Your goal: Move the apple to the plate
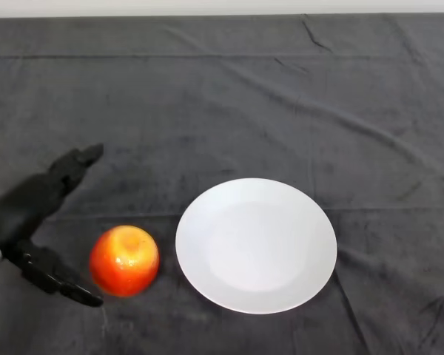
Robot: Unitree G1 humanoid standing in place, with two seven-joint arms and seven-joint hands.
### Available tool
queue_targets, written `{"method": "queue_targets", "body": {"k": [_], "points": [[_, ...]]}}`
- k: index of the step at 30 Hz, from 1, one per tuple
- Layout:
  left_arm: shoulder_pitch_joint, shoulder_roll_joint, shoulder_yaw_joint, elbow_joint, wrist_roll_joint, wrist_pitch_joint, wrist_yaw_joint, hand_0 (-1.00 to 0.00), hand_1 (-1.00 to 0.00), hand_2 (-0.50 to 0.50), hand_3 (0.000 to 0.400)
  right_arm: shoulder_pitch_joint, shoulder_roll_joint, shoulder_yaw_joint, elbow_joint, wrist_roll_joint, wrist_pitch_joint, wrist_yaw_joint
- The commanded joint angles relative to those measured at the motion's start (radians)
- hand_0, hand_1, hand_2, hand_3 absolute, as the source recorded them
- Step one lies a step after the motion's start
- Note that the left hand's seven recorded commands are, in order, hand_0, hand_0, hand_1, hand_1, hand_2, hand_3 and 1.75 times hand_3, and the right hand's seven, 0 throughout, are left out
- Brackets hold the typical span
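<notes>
A red and yellow apple (pixel 124 260) sits on the dark cloth, just left of a white plate (pixel 256 245) and clear of its rim. My left hand (pixel 26 211) is at the lower left, just left of the apple. Its fingers (pixel 74 166) reach up and away, and the thumb (pixel 59 279) stretches toward the apple's lower left side. The hand is open and holds nothing. The thumb tip is very close to the apple; I cannot tell if it touches.
The dark cloth (pixel 281 103) covers the whole table, with creases across the far half and near the right edge. The table's far edge runs along the top of the view.
</notes>
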Motion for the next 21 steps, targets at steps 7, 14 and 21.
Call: {"method": "queue_targets", "body": {"k": [7,14,21], "points": [[-0.050,-0.019,-0.051,0.077,0.020,-0.035,-0.041,-0.28,-0.22,-0.03,0.113,0.051,0.043,-0.0220,0.060,0.0056,0.072,0.0030],[-0.086,-0.016,-0.059,0.156,0.038,-0.078,-0.062,-1.00,-1.00,0.00,0.400,0.051,0.044,-0.0235,0.060,0.0042,0.072,0.0033],[-0.126,-0.008,-0.045,0.201,0.067,-0.107,-0.048,-1.00,-1.00,0.00,0.400,0.051,0.044,-0.0248,0.061,0.0030,0.072,0.0036]]}}
